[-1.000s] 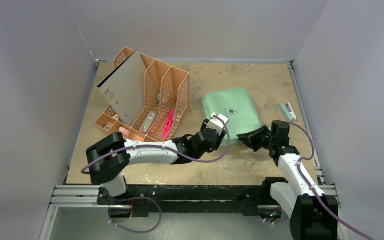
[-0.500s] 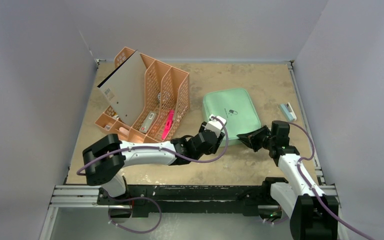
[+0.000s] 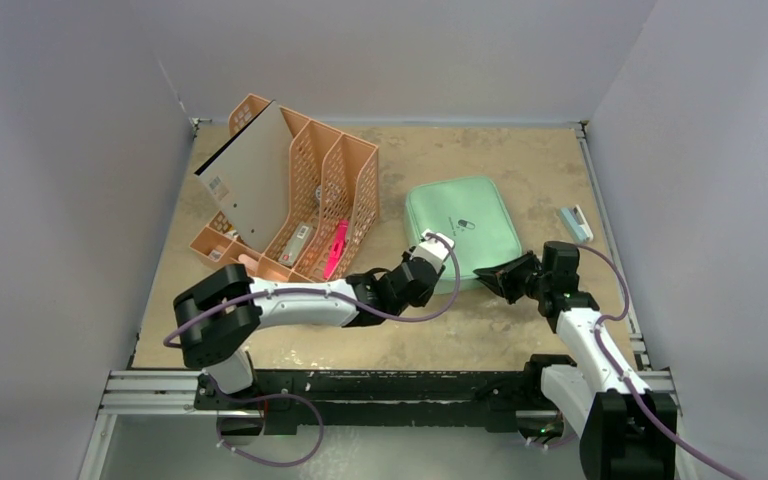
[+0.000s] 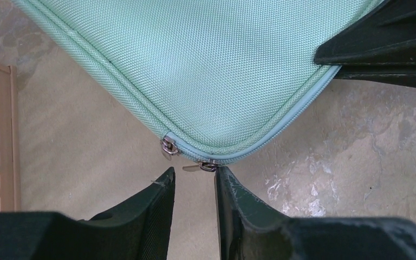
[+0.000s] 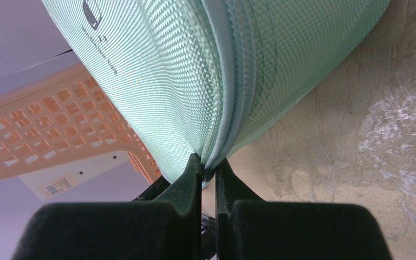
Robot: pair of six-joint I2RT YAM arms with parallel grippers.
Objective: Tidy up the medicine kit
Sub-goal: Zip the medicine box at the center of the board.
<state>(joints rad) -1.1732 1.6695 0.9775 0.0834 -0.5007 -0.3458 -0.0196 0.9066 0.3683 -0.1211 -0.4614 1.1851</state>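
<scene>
Kit [image 3: 460, 230]: mint woven fabric, rounded corners | zipper pulls [image 4: 169, 146]: small metal

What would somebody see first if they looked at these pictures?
The mint-green medicine kit lies closed mid-table. The right pincer pinches its near edge, while the left pincer sits open at two zipper pulls on its corner. An orange rack stands back left.

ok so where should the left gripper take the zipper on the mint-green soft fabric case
Pinch the small metal zipper pull at the rounded corner of the mint-green fabric case, straight ahead of the left gripper. Come in low from outside that corner: the tab lies flat just outside the seam.
</scene>
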